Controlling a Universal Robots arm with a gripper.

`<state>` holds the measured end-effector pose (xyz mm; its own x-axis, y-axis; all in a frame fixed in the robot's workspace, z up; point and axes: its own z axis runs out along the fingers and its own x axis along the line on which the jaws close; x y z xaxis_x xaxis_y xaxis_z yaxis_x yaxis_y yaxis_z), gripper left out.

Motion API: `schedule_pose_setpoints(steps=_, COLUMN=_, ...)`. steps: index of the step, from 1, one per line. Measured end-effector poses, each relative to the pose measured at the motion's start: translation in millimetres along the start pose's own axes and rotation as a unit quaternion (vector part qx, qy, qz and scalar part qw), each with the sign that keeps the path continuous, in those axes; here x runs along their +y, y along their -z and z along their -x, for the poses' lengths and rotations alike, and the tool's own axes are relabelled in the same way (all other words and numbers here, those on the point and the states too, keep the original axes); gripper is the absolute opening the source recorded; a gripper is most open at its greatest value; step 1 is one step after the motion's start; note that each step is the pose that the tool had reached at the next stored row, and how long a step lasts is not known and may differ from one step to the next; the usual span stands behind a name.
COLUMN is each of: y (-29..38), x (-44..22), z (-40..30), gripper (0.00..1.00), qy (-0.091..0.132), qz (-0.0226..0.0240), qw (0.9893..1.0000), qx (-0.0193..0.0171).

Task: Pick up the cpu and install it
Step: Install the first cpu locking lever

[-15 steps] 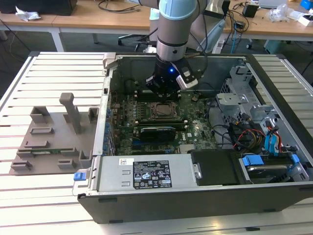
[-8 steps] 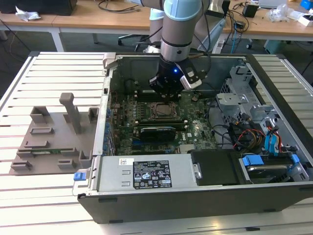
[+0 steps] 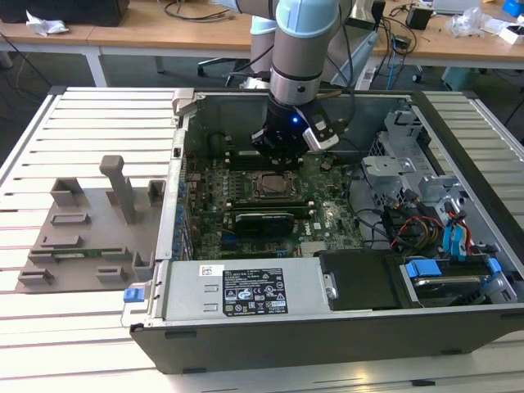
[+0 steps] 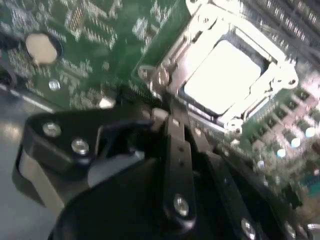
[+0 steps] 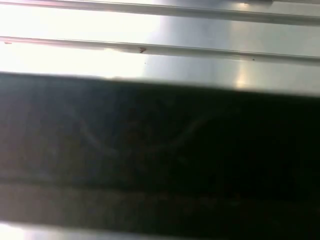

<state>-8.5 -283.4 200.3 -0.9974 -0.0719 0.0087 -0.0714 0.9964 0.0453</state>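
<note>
The cpu (image 4: 222, 75) is a pale silver-white square lying flat inside the metal frame of the socket (image 4: 165, 75) on the green motherboard (image 4: 100, 45). In the second wrist view my gripper (image 4: 170, 117) hangs just beside the socket frame, off the chip, with nothing visibly held. In the exterior view the gripper (image 3: 282, 141) sits low inside the open computer case (image 3: 327, 344), just behind the socket (image 3: 270, 185).
A grey fixture plate (image 3: 90, 233) with upright posts lies on the slatted table at the exterior view's left. Inside the case are a power supply (image 3: 246, 288), a drive cage (image 3: 401, 164) and loose cables (image 3: 426, 229). Case walls ring the board.
</note>
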Motion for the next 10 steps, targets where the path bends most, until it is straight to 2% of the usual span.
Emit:
schedule_pose_setpoints(steps=4, y=6.2, x=0.3, z=0.1, gripper=0.11, qy=0.0, qz=-0.0009, qw=1.0, qx=0.0001)
schedule_pose_setpoints(steps=6, y=13.6, x=0.6, z=-0.1, gripper=0.11, qy=0.001, qz=-0.0069, qw=1.0, qx=0.0005)
schedule_pose_setpoints(steps=8, y=17.0, x=0.3, z=-0.1, gripper=0.11, qy=0.001, qz=-0.0111, qw=0.9999, qx=0.0008)
schedule_pose_setpoints(steps=10, y=18.8, x=-0.9, z=-0.2, gripper=0.11, qy=0.001, qz=-0.019, qw=0.9998, qx=0.0014)
